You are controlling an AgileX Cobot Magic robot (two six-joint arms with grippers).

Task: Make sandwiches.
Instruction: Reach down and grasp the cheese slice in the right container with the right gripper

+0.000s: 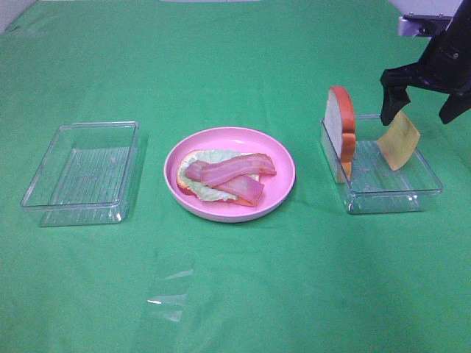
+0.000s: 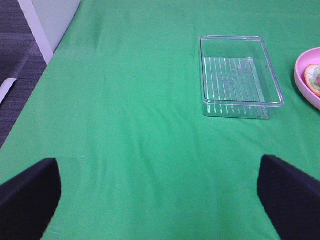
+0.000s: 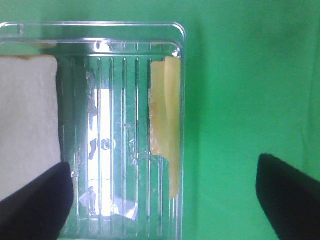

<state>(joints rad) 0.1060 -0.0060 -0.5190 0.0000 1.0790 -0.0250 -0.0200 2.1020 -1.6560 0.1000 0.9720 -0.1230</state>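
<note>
On the green cloth (image 1: 243,294) the pink plate (image 1: 282,180) holds two bacon strips (image 1: 232,175) lying on a lettuce leaf (image 1: 213,157). An orange-brown edge (image 1: 184,182) beneath is probably a bread slice, mostly hidden. A clear tray (image 1: 44,198) sits left of the plate. To the right, a second tray (image 1: 390,195) carries an upright bread slice (image 1: 341,131) and a leaning cheese square (image 1: 398,140). Just above and behind the cheese, the right gripper (image 1: 419,114) hangs with its jaws wide apart, gripping nothing. The left gripper (image 2: 157,172) is likewise spread wide over bare cloth.
</note>
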